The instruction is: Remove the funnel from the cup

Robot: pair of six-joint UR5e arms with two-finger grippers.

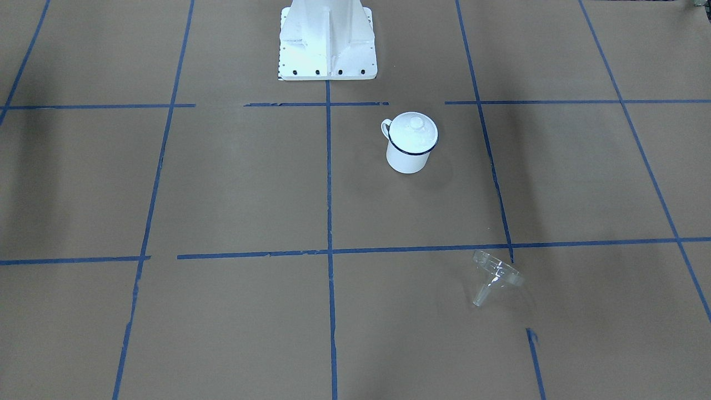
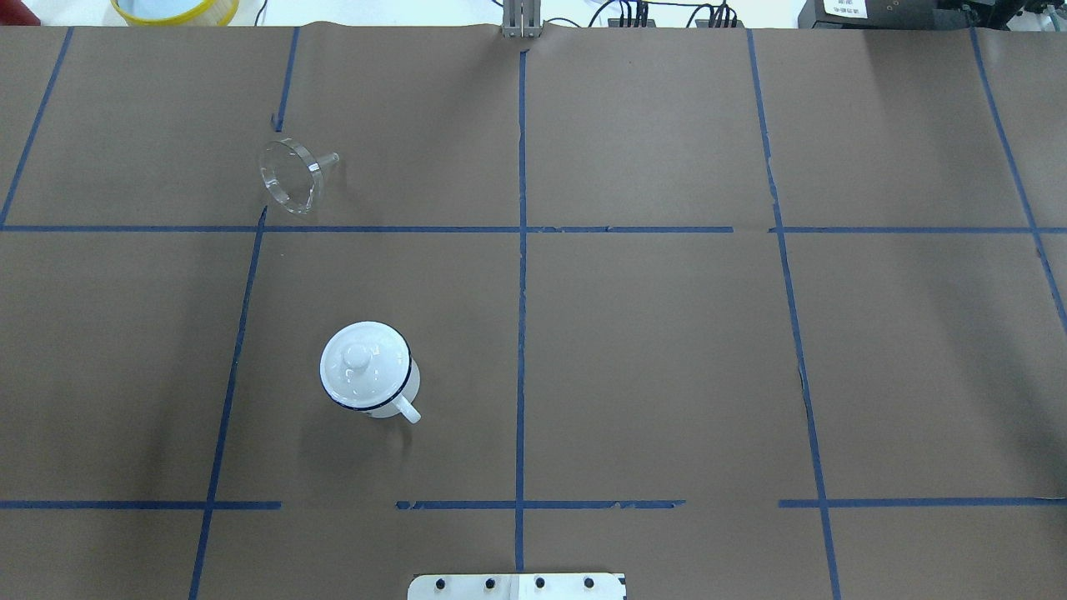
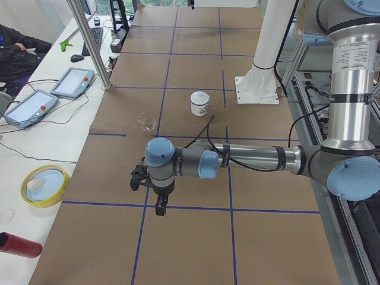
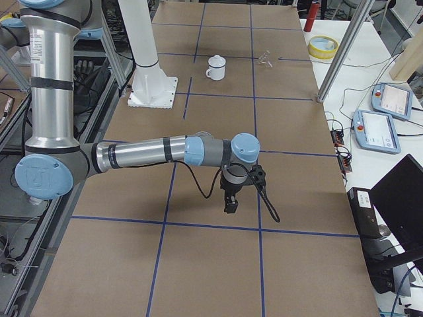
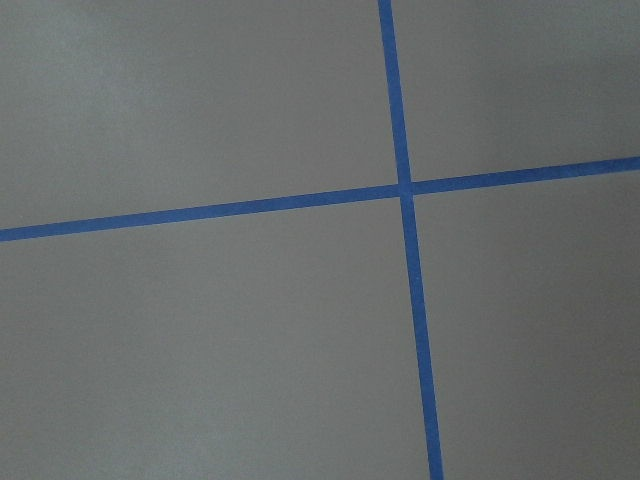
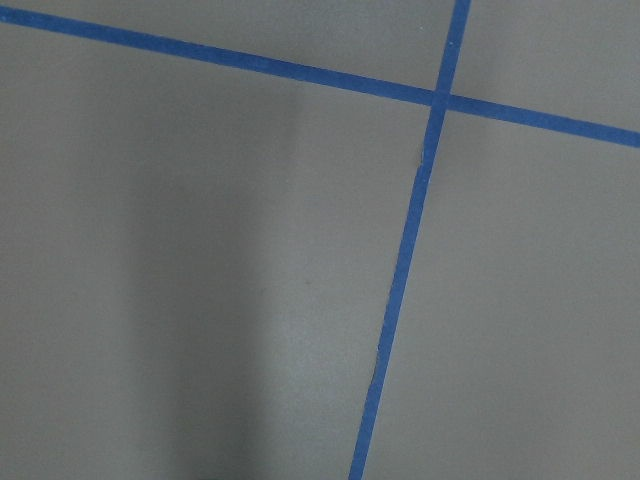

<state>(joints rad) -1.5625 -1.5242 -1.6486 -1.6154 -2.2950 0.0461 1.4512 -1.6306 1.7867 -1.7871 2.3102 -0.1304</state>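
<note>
Broadly, one long table covered in brown paper (image 2: 667, 375) fills every view, marked into squares by blue tape lines (image 2: 521, 333). Two silver-and-blue robot arms reach out over it, each low above the paper and well apart from the task's things. The left arm (image 3: 255, 159) shows only in the left side view, with the left gripper (image 3: 160, 206) pointing down over a tape line. The right arm (image 4: 145, 153) shows only in the right side view, but for its gripper tip at the top edge of the left one, with the right gripper (image 4: 230, 205) likewise pointing down. I cannot tell from these side views whether either claw is spread or closed, and nothing is seen held in them. Each wrist camera sees only bare paper and one tape crossing.

One white metal pedestal (image 1: 328, 39) stands bolted at the robot's edge of the table.

One white enamel mug with a thin dark blue rim (image 1: 407, 158) stands upright on the robot's left half, near the centre line. Its single small loop handle is turned toward the pedestal. One round white domed lid with a knob (image 1: 414, 130) sits on its rim.

One small clear plastic funnel (image 1: 494, 275) lies on its side on the paper, out of the mug and well apart from it. It is farther from the robot, just beside a tape crossing, its short spout pointing slantwise away from the robot, toward the robot's right.
</note>
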